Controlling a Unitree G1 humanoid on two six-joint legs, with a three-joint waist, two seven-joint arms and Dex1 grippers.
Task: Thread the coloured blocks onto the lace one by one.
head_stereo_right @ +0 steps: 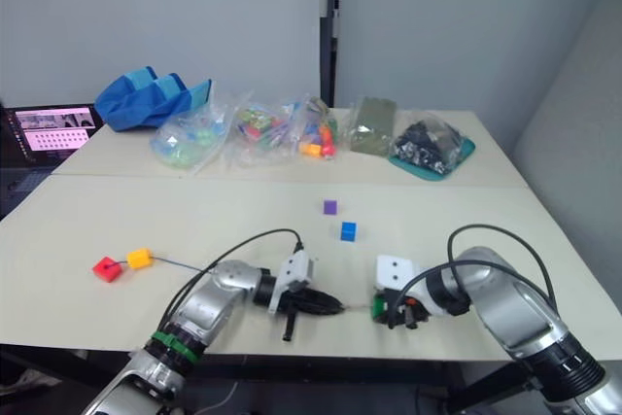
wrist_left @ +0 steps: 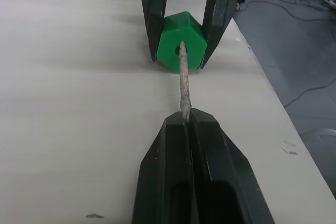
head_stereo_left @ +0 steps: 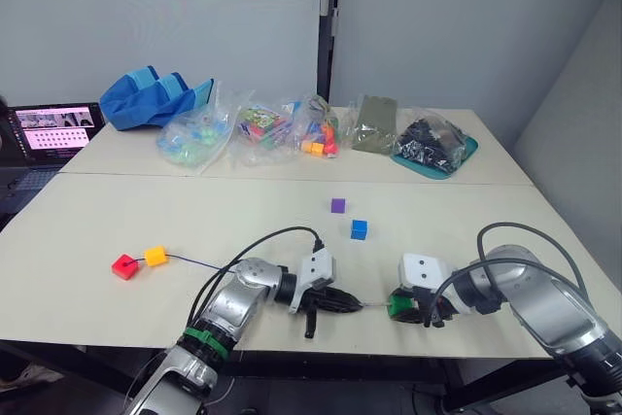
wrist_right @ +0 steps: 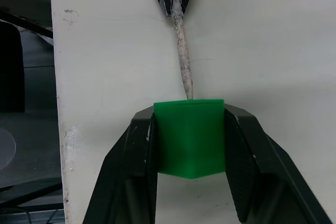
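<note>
Left gripper (wrist_left: 190,116), near the table's front edge, fingers pressed together on the stiff pale tip of the lace (wrist_left: 182,80), which projects forward from between them; the tip's end meets the hole in the near face of the green block (wrist_left: 181,48), how far it enters cannot be told; right gripper (wrist_right: 190,129), facing the left one, fingers clamped on opposite sides of the green block, holding it just above or on the table surface (head_stereo_left: 437,211), which of the two cannot be told; the two grippers point at each other, close together, joined only by the pale tip. Behind the left gripper the thin dark cord of the lace runs leftward across the table to the orange-yellow block (head_stereo_left: 155,256), which lies touching or just beside the red block (head_stereo_left: 123,266) near the left side; whether the cord passes through these two cannot be told. Blue block (head_stereo_left: 360,229) and purple block (head_stereo_left: 337,205) lie loose near the table's middle, near each other but apart, beyond the grippers. Along the far table: a blue fabric bag (head_stereo_left: 151,97), clear plastic bags of mixed toys (head_stereo_left: 258,129), an olive-green pouch (head_stereo_left: 374,123) and a teal tray with a bag of dark items (head_stereo_left: 432,145); a laptop (head_stereo_left: 53,130) stands at far left.
</note>
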